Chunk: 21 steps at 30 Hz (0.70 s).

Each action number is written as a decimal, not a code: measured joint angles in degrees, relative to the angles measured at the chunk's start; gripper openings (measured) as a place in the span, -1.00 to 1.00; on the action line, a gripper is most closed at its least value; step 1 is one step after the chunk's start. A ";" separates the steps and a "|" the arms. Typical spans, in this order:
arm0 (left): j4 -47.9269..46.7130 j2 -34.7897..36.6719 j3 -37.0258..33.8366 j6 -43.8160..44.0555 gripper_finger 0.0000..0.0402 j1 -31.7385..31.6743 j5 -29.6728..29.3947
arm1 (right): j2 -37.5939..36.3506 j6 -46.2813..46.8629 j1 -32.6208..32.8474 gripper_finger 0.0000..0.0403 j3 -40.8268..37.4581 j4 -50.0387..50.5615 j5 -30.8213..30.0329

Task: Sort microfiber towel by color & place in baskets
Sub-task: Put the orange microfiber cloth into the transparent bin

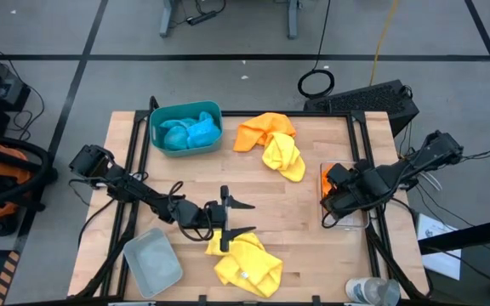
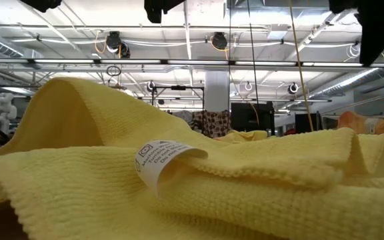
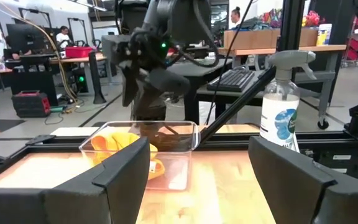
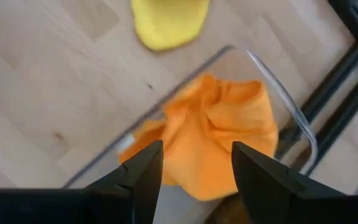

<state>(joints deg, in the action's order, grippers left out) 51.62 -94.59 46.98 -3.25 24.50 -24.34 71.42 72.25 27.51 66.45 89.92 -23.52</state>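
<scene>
An orange towel point(image 4: 219, 137) is seen in the clear basket point(image 1: 357, 223) at the tabletop's right edge, beneath the right gripper point(image 4: 194, 168), whose fingers are parted and should be lifted straight clear.

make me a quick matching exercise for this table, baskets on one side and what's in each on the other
Baskets:
1. teal basket
2. clear basket
3. pale grey basket

Contents:
A. orange towel
B. no towel
C. blue towels

Pairs: 1-C, 2-A, 3-B
</scene>
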 joint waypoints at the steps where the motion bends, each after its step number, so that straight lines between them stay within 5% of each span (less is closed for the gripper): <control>1: 0.01 0.00 0.00 0.00 0.38 -0.13 0.00 | 0.54 -0.31 0.18 -0.09 0.87 0.10 -0.46; 10: -0.33 0.00 0.00 -0.02 0.38 -1.63 0.00 | 7.32 -11.24 0.34 -0.09 9.05 0.08 -4.00; 16: -1.05 0.00 0.00 0.00 0.38 -5.05 0.00 | 10.49 -28.61 0.34 -0.09 12.36 0.10 -15.15; 21: -3.60 0.02 0.00 4.29 0.38 -8.56 2.30 | 11.76 -34.38 0.21 -0.09 12.37 0.12 -23.41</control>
<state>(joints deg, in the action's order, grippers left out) 48.02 -94.56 46.98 1.04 15.94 -22.04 83.18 37.88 27.72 78.83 90.04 -46.93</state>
